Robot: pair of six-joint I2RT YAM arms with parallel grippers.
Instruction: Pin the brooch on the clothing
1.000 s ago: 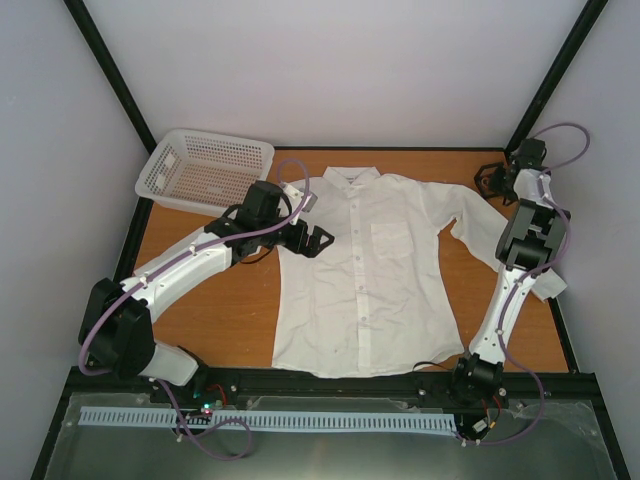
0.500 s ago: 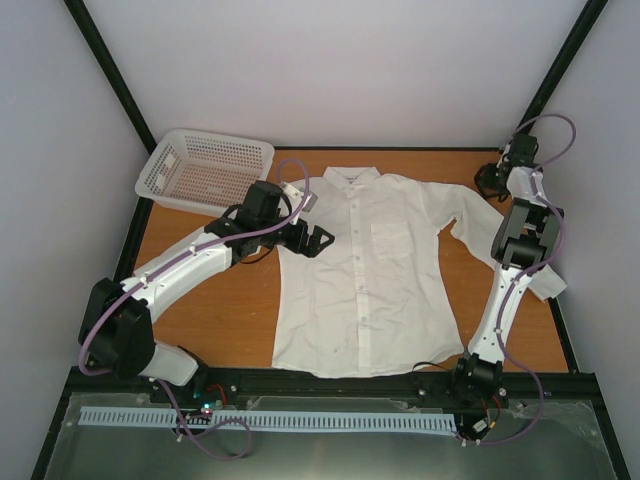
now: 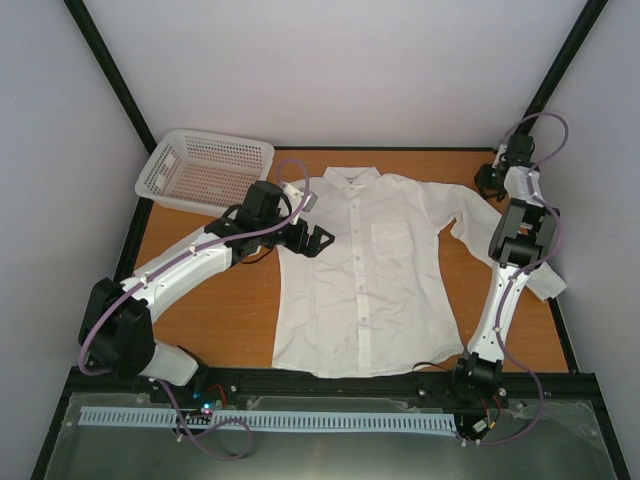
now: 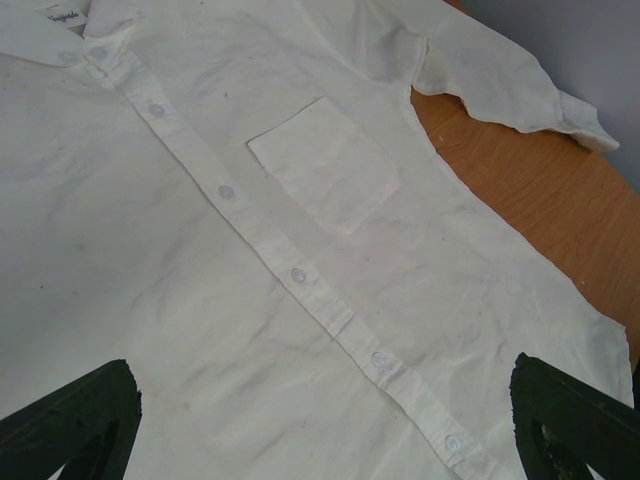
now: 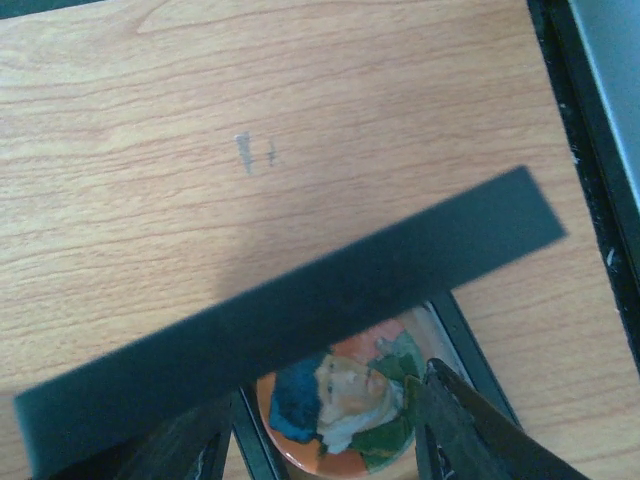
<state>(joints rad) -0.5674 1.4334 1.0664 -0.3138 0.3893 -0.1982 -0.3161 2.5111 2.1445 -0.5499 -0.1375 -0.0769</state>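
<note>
Orange brooch [image 5: 336, 408] lies between the right hand's [image 5: 322, 400] part-open fingers, which hold nothing.

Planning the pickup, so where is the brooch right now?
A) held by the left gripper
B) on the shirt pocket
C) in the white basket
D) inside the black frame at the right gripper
D: the right wrist view shows the brooch inside the black frame, between the right gripper's parted fingers.
</note>
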